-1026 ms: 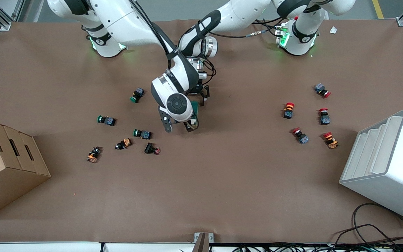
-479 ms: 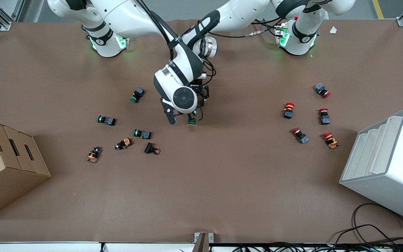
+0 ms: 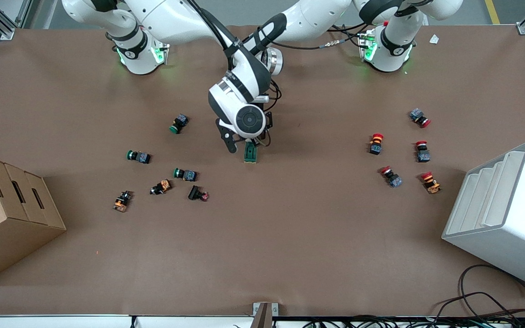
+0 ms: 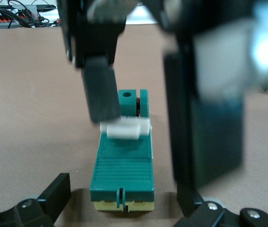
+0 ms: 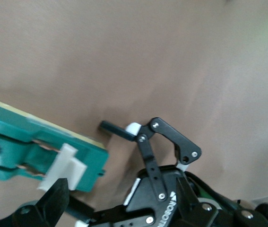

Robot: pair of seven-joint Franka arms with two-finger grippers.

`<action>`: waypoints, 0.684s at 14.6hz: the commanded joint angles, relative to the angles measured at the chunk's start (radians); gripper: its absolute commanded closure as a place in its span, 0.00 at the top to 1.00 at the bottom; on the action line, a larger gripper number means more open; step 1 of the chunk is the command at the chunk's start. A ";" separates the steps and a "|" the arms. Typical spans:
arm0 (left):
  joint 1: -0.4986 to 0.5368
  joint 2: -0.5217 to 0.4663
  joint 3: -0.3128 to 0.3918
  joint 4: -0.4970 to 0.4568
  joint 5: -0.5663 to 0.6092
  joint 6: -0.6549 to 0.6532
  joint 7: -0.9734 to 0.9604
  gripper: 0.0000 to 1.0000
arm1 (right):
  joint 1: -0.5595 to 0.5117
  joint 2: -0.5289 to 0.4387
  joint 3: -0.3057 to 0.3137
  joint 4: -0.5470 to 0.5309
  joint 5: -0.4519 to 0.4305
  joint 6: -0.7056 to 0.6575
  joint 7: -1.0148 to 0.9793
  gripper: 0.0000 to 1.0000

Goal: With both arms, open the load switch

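Note:
The load switch (image 3: 250, 153) lies flat on the table's middle, a dark-green block (image 4: 123, 165) with a white toggle (image 4: 124, 128) near one end. My right gripper (image 3: 243, 145) is open over it. In the left wrist view one of its fingers (image 4: 103, 94) hangs above the white toggle and the other stands apart beside the block. My left gripper (image 4: 124, 208) is open low around the switch's other end, with gaps on both sides. In the front view it (image 3: 266, 127) is mostly hidden by the right arm's wrist. The right wrist view shows the toggle (image 5: 63, 168) by one right finger (image 5: 53, 204).
Green-capped push-buttons (image 3: 179, 123) and other small parts lie scattered toward the right arm's end, red-capped ones (image 3: 376, 142) toward the left arm's end. A cardboard box (image 3: 12, 214) and a white bin (image 3: 504, 214) flank the table. Cables (image 3: 486, 300) lie at the front edge.
The right arm's wrist has drawn back toward the bases, uncovering the switch, which now lies flat on the table. The left gripper has stayed in place.

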 commanded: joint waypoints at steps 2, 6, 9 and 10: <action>-0.006 0.027 0.015 0.025 0.009 -0.003 0.008 0.99 | 0.012 -0.011 -0.003 -0.044 0.015 0.007 0.007 1.00; -0.005 0.026 0.015 0.025 0.005 -0.003 0.010 0.99 | -0.080 -0.053 -0.008 0.008 0.010 -0.073 -0.091 1.00; 0.001 0.009 0.012 0.023 -0.001 -0.003 0.016 0.99 | -0.201 -0.127 -0.012 0.031 -0.014 -0.115 -0.284 1.00; 0.003 -0.003 0.008 0.027 -0.030 -0.003 0.016 0.99 | -0.244 -0.158 -0.015 0.031 -0.045 -0.116 -0.364 1.00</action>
